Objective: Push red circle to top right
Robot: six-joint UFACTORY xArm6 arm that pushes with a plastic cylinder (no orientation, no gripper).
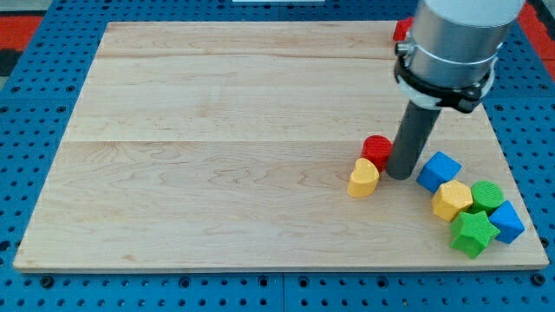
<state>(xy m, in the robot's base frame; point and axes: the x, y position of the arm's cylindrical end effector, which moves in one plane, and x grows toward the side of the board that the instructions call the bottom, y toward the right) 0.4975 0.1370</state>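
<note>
The red circle [375, 149] lies right of the board's middle, partly hidden by my rod. My tip [399, 174] rests on the board just to the circle's right and a little below it, touching or nearly touching it. A yellow heart-shaped block [363, 178] sits directly below the red circle, touching it. The arm's grey body fills the view's top right.
A blue cube [439, 171] lies right of the tip. Below it sit a yellow hexagon [451, 200], a green round block [487, 195], a green star [473, 233] and a blue block [507, 222]. Another red block [401, 30] shows at the top edge, half hidden by the arm.
</note>
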